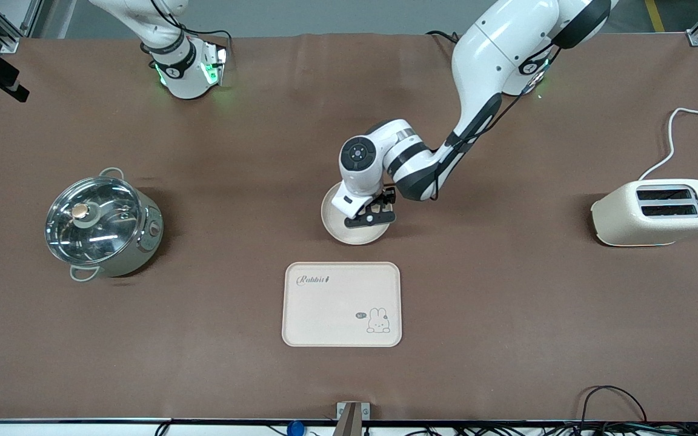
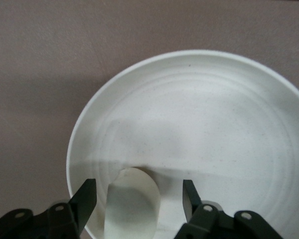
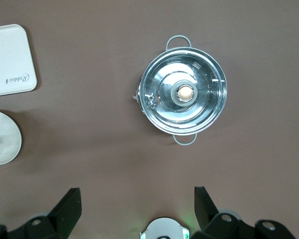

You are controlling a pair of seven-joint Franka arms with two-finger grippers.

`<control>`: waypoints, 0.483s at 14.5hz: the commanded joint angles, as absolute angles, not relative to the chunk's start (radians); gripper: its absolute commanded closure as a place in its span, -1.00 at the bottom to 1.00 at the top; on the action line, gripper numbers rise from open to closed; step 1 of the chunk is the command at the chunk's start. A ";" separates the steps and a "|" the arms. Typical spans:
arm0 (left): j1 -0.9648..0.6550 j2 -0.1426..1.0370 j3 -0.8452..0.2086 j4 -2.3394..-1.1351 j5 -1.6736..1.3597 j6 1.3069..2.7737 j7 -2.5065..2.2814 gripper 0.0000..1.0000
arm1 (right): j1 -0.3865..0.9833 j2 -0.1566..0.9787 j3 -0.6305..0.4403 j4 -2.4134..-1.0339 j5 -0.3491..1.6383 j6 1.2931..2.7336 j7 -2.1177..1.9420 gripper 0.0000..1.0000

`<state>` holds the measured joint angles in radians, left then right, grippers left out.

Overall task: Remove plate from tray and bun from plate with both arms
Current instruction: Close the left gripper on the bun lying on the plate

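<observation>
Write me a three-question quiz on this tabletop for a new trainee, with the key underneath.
1. True or false: the plate rests on the tray.
2. Which gripper is down at the plate? A. the left gripper B. the right gripper C. neither
3. Fill in: toward the right arm's end of the table stands a lidded steel ____.

Key
1. False. The plate sits on the table itself, farther from the front camera than the tray.
2. A. Its fingers are open over the plate's inside, near the rim. The right gripper waits open, high above the table.
3. pot
</observation>
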<state>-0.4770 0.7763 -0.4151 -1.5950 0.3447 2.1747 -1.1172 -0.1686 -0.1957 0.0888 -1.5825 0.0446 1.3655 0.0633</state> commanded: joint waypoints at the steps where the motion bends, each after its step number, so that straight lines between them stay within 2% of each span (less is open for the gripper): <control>1: -0.491 0.781 -0.417 -1.591 0.354 2.183 -1.157 -0.34 | -0.146 -0.207 0.081 -1.611 0.025 1.391 0.066 -1.00; 7: -0.492 0.779 -0.419 -1.591 0.354 2.183 -1.158 0.27 | -0.143 -0.203 0.084 -1.618 0.021 1.390 0.057 -1.00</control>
